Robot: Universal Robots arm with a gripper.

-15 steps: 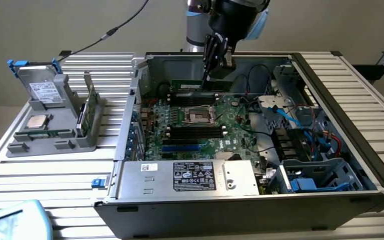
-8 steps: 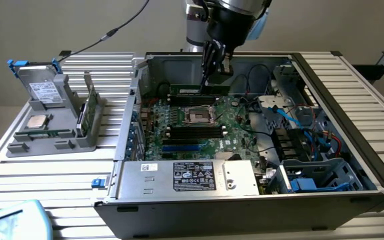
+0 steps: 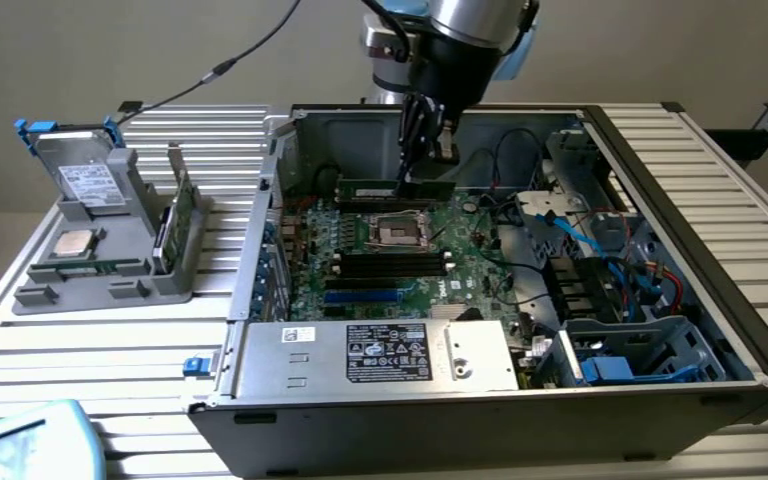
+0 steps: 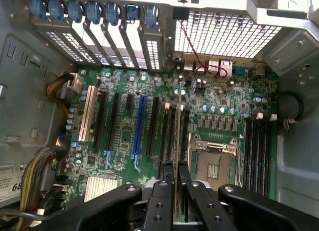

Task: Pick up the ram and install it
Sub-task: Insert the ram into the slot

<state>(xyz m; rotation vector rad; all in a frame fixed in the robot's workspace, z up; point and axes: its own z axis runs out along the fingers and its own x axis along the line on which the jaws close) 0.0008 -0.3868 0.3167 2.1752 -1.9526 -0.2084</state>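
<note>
Inside the open computer case [image 3: 491,435], toward the motherboard's far side, we see the gripper [image 3: 422,168] with its jaws clamped on the ram [image 3: 384,188]. It holds the ram level over the black memory slots [image 4: 170,134] just beyond the processor socket [image 3: 395,231]. We judge pickup done and installation in hand; seating calls for aligning the stick's edge squarely with one slot. The power supply label [image 3: 387,352] is too small to read.

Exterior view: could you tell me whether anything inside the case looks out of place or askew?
Nothing looks damaged or spilled. The pincer holds the ram roughly level over the motherboard, not visibly seated in a slot, and the processor socket is empty.
</note>
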